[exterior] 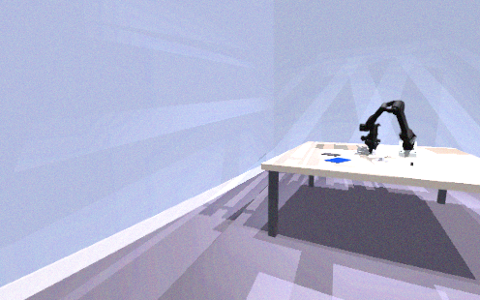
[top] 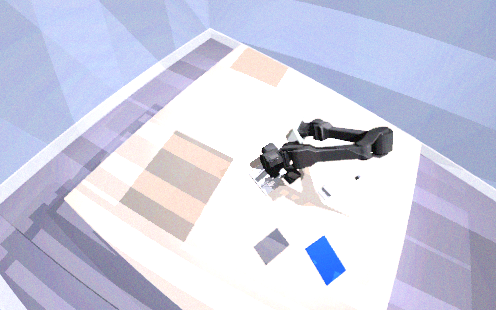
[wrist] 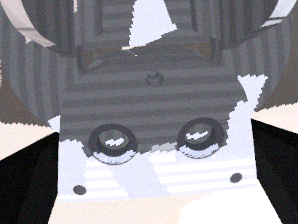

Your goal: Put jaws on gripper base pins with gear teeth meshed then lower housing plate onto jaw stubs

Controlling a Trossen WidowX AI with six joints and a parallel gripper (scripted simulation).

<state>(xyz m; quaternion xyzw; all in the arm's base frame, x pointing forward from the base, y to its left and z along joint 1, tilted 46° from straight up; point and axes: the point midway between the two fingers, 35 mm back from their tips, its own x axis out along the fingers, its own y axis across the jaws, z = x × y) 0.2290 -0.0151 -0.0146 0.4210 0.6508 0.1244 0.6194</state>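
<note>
My gripper (top: pixel 281 178) (exterior: pixel 371 150) (wrist: pixel 153 135) is low over the table. In the wrist view its black fingers press on the left and right edges of the housing plate (wrist: pixel 150 100), a ribbed grey-white plate with two round openings and small dark holes. Rounded ribbed grey parts show past the plate's upper edge; I cannot tell base from jaws there. A pale assembly (top: pixel 266 186) shows beside the gripper in the top view, too small to read. Gear teeth and pins are hidden, and whether the plate touches the stubs cannot be told.
A blue rectangle (top: pixel 325 261) (exterior: pixel 337 160) and a grey square (top: pixel 271 246) (exterior: pixel 331 154) lie toward the front of the table. A small pale piece (top: pixel 326 192) and a tiny black piece (top: pixel 357 177) (exterior: pixel 411 164) lie near the arm.
</note>
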